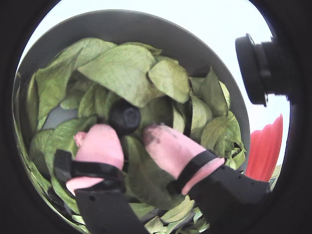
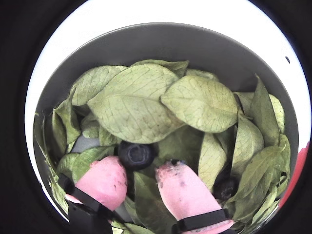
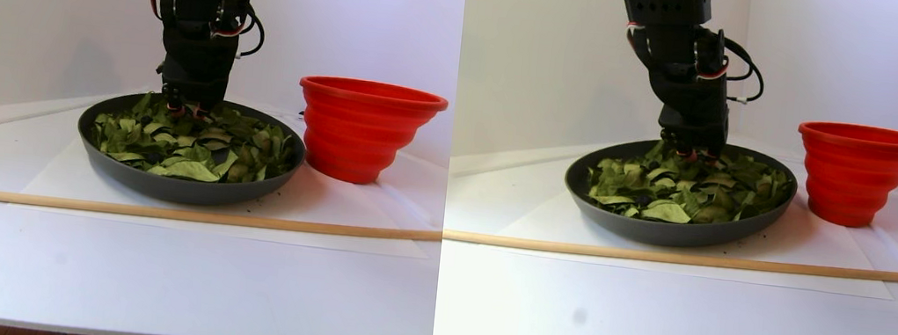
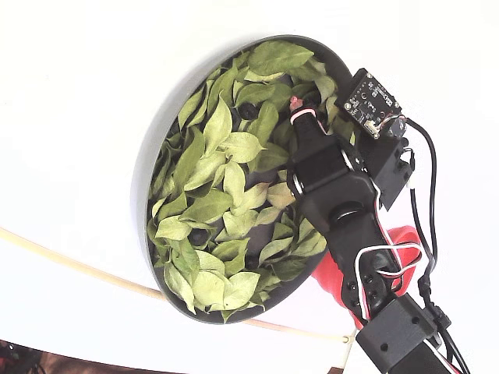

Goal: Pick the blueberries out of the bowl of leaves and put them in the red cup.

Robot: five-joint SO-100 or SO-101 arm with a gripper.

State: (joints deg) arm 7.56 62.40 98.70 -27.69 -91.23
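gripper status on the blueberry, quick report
Gripper open, pink fingers straddling one blueberry in the bowl. Not yet gripped. Leaves crowd it; red cup stands clear beside.

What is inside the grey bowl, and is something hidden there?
The bowl holds many green leaves, one blueberry just ahead of the open gripper, and another berry half under leaves. Whatever lies beneath the leaves cannot be seen.
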